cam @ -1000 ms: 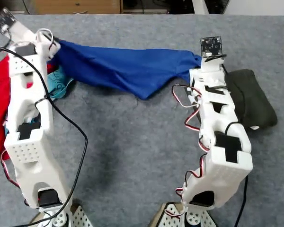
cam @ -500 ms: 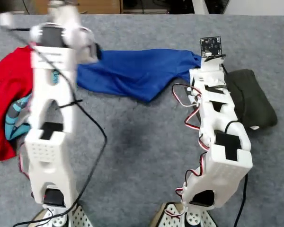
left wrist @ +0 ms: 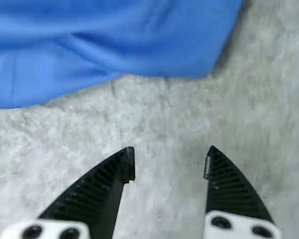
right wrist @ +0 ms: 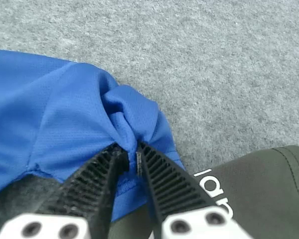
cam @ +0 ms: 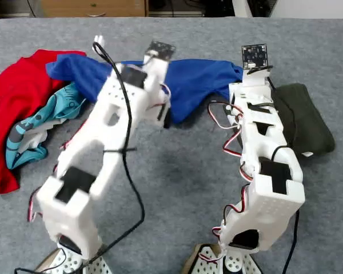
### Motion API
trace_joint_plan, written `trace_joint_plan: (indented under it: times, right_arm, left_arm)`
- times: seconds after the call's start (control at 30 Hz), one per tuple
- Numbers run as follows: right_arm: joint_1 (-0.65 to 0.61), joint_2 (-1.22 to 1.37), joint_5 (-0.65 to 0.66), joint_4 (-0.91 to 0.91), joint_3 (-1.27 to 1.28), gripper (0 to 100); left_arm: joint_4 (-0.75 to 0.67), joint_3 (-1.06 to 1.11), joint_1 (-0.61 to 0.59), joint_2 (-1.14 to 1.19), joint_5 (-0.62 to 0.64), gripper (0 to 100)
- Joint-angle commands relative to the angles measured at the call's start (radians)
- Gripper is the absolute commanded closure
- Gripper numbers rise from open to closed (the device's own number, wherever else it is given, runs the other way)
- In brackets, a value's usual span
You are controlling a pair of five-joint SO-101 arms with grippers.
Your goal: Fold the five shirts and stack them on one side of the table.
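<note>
right gripper (right wrist: 131, 155) pinching blue shirt (right wrist: 60, 109) corner beside dark shirt (right wrist: 269, 184) | left gripper (left wrist: 169, 162) spread, apparently just above worktop (left wrist: 164, 119), near hem | risk: pulling on one corner bunches cloth or slips free

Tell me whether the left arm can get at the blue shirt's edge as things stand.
Probably yes. The left claw is open over the grey table, just short of the blue shirt, with nothing lying between them.
</note>
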Motion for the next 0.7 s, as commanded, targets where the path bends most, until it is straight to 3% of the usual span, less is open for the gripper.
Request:
trace_joint_plan:
  times: [0.0,0.1,0.2,0.47,0.67]
  right_arm:
    - [-0.013,-0.004,0.008,-0.018,-0.054,99.4]
    - [-0.013,-0.004,0.008,-0.018,-0.054,99.4]
    - [-0.015,-0.004,0.008,-0.018,-0.054,99.4]
    - [-0.015,-0.004,0.008,-0.018,-0.054,99.4]
    - [-0.016,-0.004,0.008,-0.018,-0.054,99.4]
  left_arm:
    - [-0.402,0.348,-0.029,-0.225,0.092,77]
    - [-0.710,0.572,-0.058,-0.274,0.130,77]
    - [-0.879,0.683,-0.064,-0.263,0.150,77]
    - [-0.957,0.631,-0.095,-0.096,0.215,77]
    - [-0.885,0.433,-0.129,0.090,0.321,77]
